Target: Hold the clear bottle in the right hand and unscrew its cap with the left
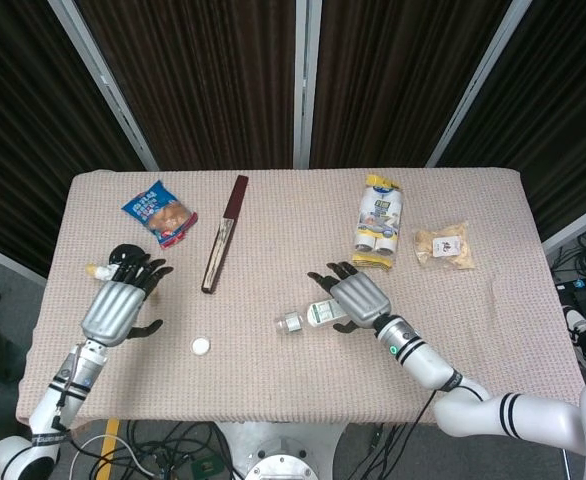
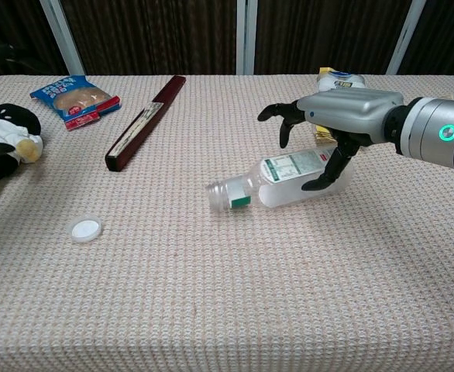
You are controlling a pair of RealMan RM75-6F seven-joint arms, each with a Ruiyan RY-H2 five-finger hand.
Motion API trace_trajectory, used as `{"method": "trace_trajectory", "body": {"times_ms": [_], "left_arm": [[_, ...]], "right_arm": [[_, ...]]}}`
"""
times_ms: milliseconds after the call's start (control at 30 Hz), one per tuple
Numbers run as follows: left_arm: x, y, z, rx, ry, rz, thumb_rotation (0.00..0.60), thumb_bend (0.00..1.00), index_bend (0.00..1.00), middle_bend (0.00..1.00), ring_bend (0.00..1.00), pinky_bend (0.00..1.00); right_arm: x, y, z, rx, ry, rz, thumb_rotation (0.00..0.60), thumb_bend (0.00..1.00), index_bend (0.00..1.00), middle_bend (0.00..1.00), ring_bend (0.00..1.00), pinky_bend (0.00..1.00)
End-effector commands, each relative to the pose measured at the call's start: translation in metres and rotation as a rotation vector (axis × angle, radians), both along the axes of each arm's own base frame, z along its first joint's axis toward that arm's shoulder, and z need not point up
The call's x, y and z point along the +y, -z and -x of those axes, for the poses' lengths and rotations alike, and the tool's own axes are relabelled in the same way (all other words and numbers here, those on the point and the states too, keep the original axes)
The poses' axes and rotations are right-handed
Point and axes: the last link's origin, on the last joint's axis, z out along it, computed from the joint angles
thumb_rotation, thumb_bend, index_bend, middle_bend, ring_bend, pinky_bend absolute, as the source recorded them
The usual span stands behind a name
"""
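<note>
The clear bottle [image 2: 289, 180] lies on its side on the table, its open neck [image 2: 221, 194] pointing left with no cap on it. In the head view the bottle [image 1: 306, 317] shows just left of my right hand [image 1: 357, 297]. That right hand [image 2: 337, 116] hovers over the bottle's base end with fingers spread, thumb [image 2: 325, 177] down beside the bottle, gripping nothing. The white cap [image 2: 85, 229] lies alone on the cloth at the left, also seen as the cap [image 1: 201, 346]. My left hand [image 1: 120, 303] is open and empty, above and left of the cap.
A plush toy [image 2: 2, 143], a blue snack bag [image 2: 76, 97] and a dark flat stick [image 2: 144, 120] sit at the left and back. A yellow-white pack [image 1: 379, 222] and a snack packet [image 1: 443, 246] lie behind the right hand.
</note>
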Motion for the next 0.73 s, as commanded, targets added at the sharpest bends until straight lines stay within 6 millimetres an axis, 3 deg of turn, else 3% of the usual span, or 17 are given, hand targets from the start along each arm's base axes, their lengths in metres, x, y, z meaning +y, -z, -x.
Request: {"method": "trace_trajectory", "body": {"times_ms": [33,267,400,567,733], "left_arm": [[-0.007,-0.025,0.014,-0.028,-0.028,-0.070,0.600,0.19,0.14,0.09,0.04,0.01],[-0.029,-0.062,0.059,-0.023,-0.122,-0.203,0.600,0.18,0.14,0.09,0.04,0.01],[-0.046,-0.077,0.088,-0.006,-0.200,-0.261,0.600,0.15,0.14,0.09,0.04,0.01],[-0.073,-0.091,0.116,-0.015,-0.279,-0.315,0.600,0.12,0.14,0.09,0.04,0.01],[-0.102,-0.091,0.125,-0.014,-0.330,-0.335,0.600,0.12,0.15,0.09,0.04,0.01]], "right_arm": [[0.003,-0.008,0.004,-0.016,0.008,0.014,0.600,0.33,0.00,0.10,0.00,0.00],[0.018,-0.062,0.044,-0.121,0.094,0.143,0.600,0.30,0.00,0.12,0.00,0.00],[0.042,-0.106,0.081,-0.131,0.133,0.279,0.600,0.25,0.00,0.13,0.00,0.01],[0.080,-0.151,0.119,-0.158,0.215,0.398,0.600,0.26,0.00,0.14,0.00,0.01],[0.113,-0.178,0.139,-0.185,0.266,0.479,0.600,0.26,0.00,0.15,0.00,0.01]]}}
